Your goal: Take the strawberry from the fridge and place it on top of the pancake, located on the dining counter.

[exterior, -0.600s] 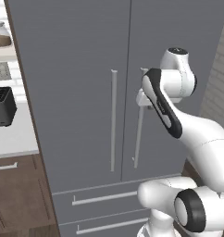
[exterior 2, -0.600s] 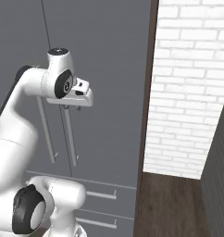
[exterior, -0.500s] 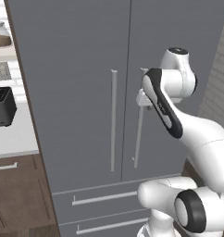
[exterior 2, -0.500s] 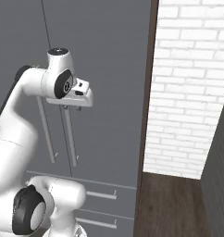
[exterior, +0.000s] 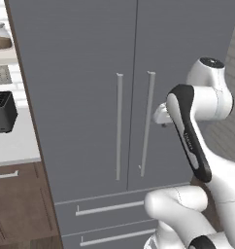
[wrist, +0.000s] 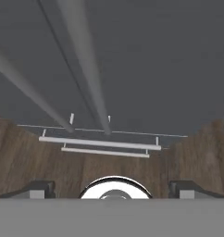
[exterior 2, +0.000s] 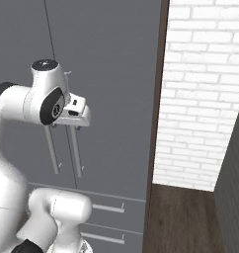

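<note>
Two doors: both upper doors of the tall matte grey French-door fridge point(exterior: 90, 73) are seen shut; the two lower drawers are shut as well.
Strawberry: not located; judged to be behind the closed doors.
Handles: two long silver bar handles are mounted either side of the centre seam, the left bar handle point(exterior: 119, 126) and the right bar handle point(exterior: 146, 124).
Gripper: the white two-finger gripper point(exterior 2: 77, 114) is held just beside the right bar handle, near its upper half; contact cannot be confirmed.
Jaws: spread wide, nothing held between them; the dark finger tips point(wrist: 37, 189) are seen far apart in the hand view.
Step in hand: judged as backing away from the right door's handle, so the task is at an early stage.
Technique: the bar should be centred between the tips before closing; the grip is best taken square across the bar, not at an angle.
Pull: the door's hinge arc should be followed, otherwise the tips may slip off.
Surroundings: a white brick wall point(exterior 2: 205, 94) stands right of the fridge; a black toaster point(exterior: 3, 113) is set on the white counter to its left.
</note>
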{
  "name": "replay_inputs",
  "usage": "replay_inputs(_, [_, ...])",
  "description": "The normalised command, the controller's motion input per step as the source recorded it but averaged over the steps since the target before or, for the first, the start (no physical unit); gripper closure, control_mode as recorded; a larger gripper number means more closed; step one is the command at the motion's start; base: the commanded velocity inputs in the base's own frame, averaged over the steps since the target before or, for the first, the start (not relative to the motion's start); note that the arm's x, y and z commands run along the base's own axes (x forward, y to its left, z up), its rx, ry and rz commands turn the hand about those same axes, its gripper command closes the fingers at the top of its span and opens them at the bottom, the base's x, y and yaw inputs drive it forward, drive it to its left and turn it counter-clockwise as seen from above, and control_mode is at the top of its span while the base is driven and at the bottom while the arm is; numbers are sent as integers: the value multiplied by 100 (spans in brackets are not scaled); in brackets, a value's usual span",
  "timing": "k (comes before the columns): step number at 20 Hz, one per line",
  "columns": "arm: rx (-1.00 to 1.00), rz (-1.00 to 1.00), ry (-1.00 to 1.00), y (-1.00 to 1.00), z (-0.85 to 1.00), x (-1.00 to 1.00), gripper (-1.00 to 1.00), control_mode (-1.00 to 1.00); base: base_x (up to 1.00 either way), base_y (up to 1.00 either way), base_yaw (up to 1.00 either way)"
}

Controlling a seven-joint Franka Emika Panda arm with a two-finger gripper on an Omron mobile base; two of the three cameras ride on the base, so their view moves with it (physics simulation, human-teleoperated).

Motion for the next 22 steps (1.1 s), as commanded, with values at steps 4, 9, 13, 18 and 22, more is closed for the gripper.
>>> replay_inputs(4, [-4, 0, -17, 0, 0, -87, -100, -100, 0, 0, 0])
replay_inputs(9, [-5, 0, -13, 0, 1, -55, -100, -100, 0, 0, 0])
replay_inputs(13, [-1, 0, -3, 0, 0, -43, -100, -100, 0, 0, 0])
replay_inputs(18, [0, 0, 0, 1, 5, -35, -100, -100, 0, 0, 0])
replay_inputs(22, [0, 0, 0, 0, 0, 0, -100, 100, -17, 55, 0])
